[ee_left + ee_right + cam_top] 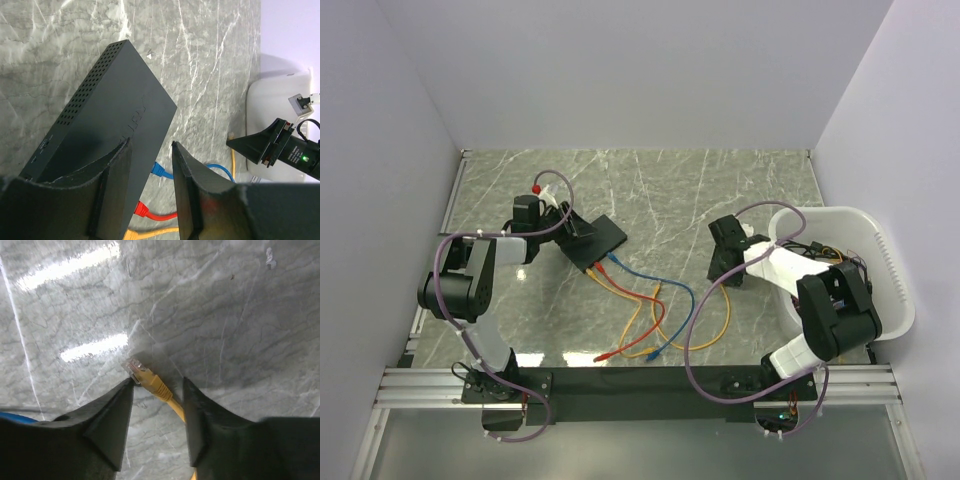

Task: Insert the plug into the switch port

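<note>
The switch (597,240) is a flat black box at the left of the marble table; in the left wrist view (115,115) its vented side shows. My left gripper (570,228) (150,142) is open, its fingers astride the switch's near edge, with a gap to the right finger (192,190). Blue (161,170), red (141,210) and orange (131,234) plugs sit in the switch's ports. My right gripper (723,270) (158,381) is open and low over the table, around a loose yellow plug (148,380) with a clear tip. The left fingertip touches that tip.
A white tub (860,270) stands at the right, with the right arm's elbow over it. Blue (645,276), red (632,345), orange (638,312) and yellow (712,335) cables loop across the table's middle and front. White walls enclose the table.
</note>
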Controlling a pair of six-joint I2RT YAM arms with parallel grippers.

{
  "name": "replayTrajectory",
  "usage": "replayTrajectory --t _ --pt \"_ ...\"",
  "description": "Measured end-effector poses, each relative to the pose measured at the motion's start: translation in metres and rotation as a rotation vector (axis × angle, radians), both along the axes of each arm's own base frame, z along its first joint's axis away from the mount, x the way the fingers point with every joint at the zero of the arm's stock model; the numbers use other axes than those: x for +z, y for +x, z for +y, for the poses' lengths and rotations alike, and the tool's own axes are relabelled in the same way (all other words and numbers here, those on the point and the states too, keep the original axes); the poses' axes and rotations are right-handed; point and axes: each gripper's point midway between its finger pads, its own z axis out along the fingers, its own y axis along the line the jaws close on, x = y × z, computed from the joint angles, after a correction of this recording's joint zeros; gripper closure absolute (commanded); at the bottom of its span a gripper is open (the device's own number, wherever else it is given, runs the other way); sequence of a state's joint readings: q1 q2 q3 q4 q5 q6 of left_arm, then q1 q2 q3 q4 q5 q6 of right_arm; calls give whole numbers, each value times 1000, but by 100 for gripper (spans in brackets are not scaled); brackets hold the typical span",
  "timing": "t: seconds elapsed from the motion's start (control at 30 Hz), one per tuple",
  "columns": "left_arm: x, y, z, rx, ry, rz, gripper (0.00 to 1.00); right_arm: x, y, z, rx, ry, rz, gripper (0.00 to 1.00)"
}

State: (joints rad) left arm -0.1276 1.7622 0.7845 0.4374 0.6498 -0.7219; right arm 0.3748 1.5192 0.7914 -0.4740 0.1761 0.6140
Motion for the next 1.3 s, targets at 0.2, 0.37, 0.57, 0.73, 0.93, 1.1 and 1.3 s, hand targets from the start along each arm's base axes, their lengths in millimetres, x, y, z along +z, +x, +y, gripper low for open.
replayTrajectory --t 0.2,0.37,0.57,0.73,0.93,1.1,1.3 --pt "2 0 0 0 -1 -6 57 0 3 3 15 17 -20 91" --pt "9 2 0 3 -8 -22 57 3 4 6 31 34 -23 98" --pt "17 -1 -6 -1 -25 -21 58 33 12 27 102 38 -53 100" --pt "49 -6 -21 -26 -53 -75 59 118 46 78 252 168 -292 100" --pt "140 -20 -47 -63 -95 -284 56 202 35 151 569 384 -558 100" --pt "197 -48 -64 -41 -151 -381 57 227 17 188 759 464 -647 100" --pt "200 -53 -68 15 -147 -350 55 232 11 211 859 473 -665 100"
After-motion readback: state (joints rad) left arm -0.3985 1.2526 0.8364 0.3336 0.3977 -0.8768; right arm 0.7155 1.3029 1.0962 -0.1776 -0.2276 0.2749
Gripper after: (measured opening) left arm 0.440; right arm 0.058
